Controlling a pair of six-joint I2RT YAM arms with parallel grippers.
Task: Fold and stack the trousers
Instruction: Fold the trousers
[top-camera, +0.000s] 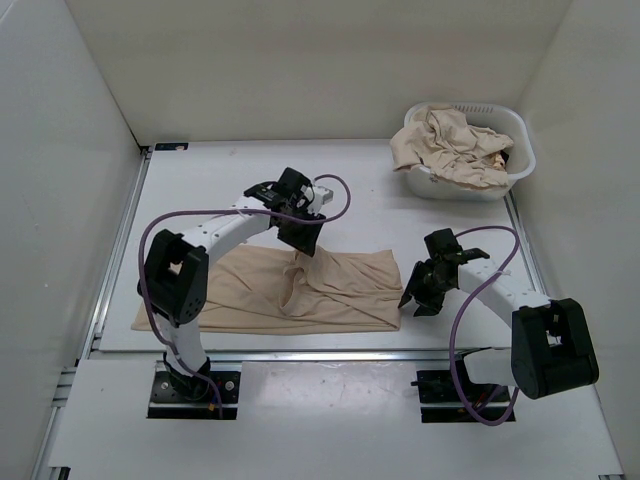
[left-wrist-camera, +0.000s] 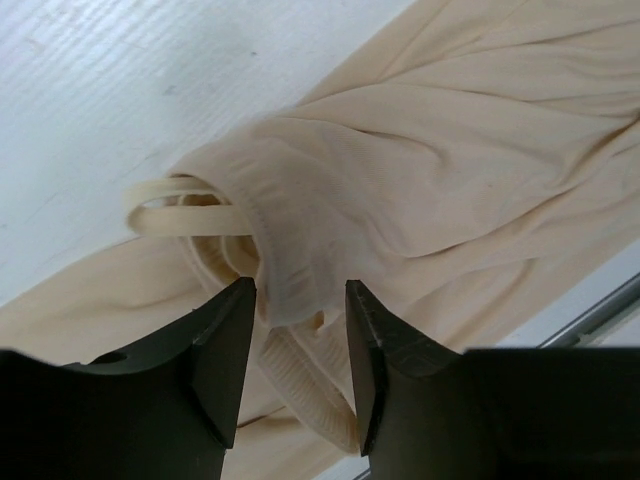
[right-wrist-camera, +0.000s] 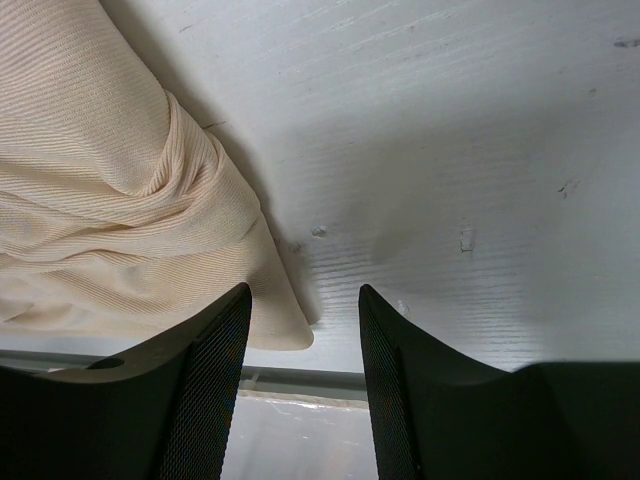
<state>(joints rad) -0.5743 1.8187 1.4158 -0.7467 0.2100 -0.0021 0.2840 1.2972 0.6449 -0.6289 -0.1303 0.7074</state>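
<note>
Currently the trousers (top-camera: 345, 292) lie spread along the front edge of the table (top-camera: 220, 180), long axis running left to right. The left gripper (top-camera: 303, 240) stands over their middle, closing on a bunch of ribbed band but not yet holding the cloth. The right gripper (top-camera: 418, 297) sits just beside the garment's right-hand end, fingers spread over bare table and holding nothing; the next fold probably turns on that end, which lies immediately to this gripper's left and is nearer to it than to the left arm.
</note>
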